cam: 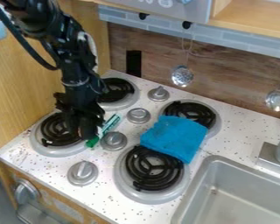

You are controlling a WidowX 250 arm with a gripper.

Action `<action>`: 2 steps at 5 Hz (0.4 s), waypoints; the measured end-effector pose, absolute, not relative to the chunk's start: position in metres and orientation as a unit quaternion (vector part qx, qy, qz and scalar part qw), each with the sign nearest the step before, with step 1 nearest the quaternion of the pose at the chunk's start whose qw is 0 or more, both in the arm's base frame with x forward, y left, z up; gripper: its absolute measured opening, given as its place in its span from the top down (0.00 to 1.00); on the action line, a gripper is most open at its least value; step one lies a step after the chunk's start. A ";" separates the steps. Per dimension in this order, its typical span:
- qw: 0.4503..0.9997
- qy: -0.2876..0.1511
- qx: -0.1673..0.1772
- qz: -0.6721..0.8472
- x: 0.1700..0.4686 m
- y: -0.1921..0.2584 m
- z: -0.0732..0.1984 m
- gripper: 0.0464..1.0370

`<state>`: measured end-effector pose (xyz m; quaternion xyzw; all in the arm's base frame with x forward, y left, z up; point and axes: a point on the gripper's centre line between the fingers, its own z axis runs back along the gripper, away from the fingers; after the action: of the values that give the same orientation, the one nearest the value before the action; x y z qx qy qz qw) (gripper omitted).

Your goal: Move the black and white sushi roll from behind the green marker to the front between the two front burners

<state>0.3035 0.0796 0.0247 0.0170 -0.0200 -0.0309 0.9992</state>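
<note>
The black gripper [85, 130] hangs from the upper left, low over the stove between the front-left burner [59, 131] and the metal knobs. Right beside it, a green and white marker-like tube [110, 124] slants across the counter, its green end low by the gripper and partly hidden behind it. Whether the gripper grasps the tube cannot be made out. A folded blue cloth [174, 136] lies to the right, across parts of the back-right burner [192, 113] and the front-right burner [154, 168].
Metal knobs [138, 115] stand up between the burners, with another knob [82, 173] near the front edge. The sink [209, 175] is at lower right. Two strainers [182, 76] hang along the back wall; a wooden wall borders the left.
</note>
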 end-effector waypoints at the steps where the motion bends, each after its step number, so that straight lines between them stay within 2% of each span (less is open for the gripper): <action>1: 0.998 -0.022 0.028 -0.058 0.296 0.065 0.011 0.59; 2: 0.997 -0.019 0.035 -0.072 0.294 0.057 -0.002 0.59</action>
<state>0.2945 0.0566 -0.0022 0.0353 -0.0188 -0.0723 0.9966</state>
